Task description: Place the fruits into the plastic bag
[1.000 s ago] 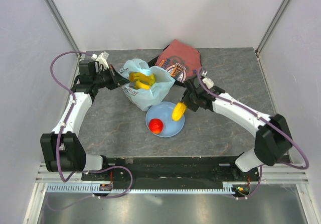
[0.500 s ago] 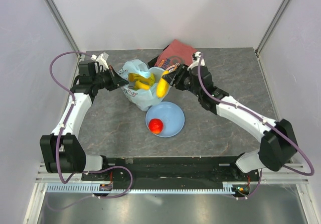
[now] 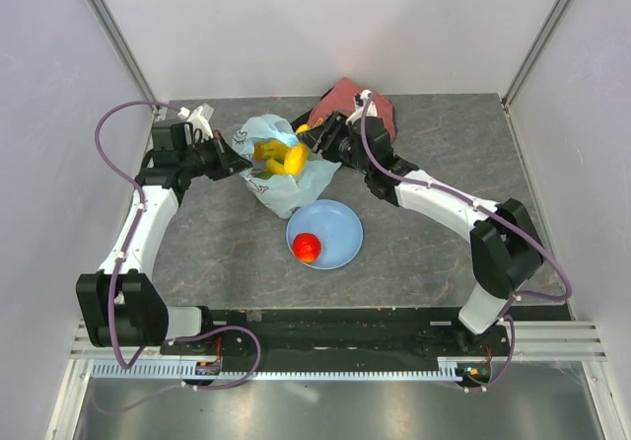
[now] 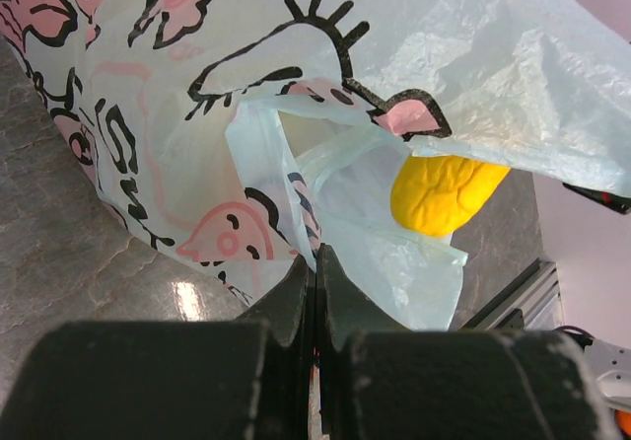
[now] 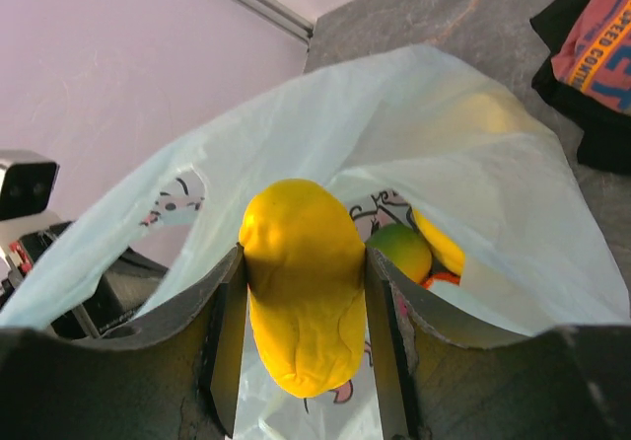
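The light-blue plastic bag stands open at the back middle of the table. My left gripper is shut on the bag's edge and holds it open. My right gripper is shut on the yellow oblong fruit and holds it over the bag's mouth. Inside the bag I see the bananas, a green round fruit and a bit of the orange one. The yellow fruit also shows in the left wrist view. The red round fruit lies on the light-blue plate.
A folded dark-red printed cloth lies behind the bag, under my right arm. The plate sits just in front of the bag. Pale lilac walls stand close on both sides.
My right gripper lifted the yellow oblong fruit off the plate and carried it back and left until it came over the bag's mouth. My left gripper has kept its hold on the bag.
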